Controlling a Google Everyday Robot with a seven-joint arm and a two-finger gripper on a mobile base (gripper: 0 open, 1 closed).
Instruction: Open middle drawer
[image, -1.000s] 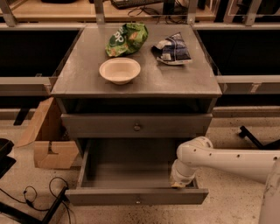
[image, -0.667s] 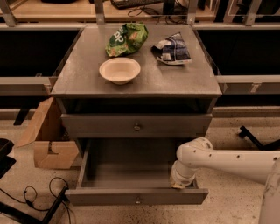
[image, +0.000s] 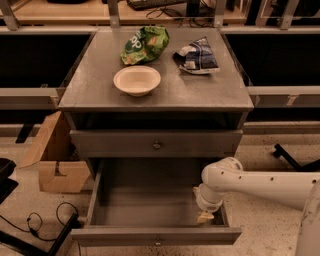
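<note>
The middle drawer (image: 156, 236) stands pulled far out from the grey cabinet, and its bare grey interior (image: 145, 195) shows. A small round knob sits in the centre of its flat front. My white arm comes in from the right, and the gripper (image: 205, 217) points down inside the drawer at its front right corner, close to the right wall. Above it, another grey drawer front (image: 156, 145) with a round knob sits only slightly out from the cabinet.
On the cabinet top (image: 90, 92) lie a white bowl (image: 137, 80), a green chip bag (image: 145, 44) and a dark blue snack bag (image: 197, 56). An open cardboard box (image: 52, 160) stands on the floor at left, with black cables (image: 45, 222) near it.
</note>
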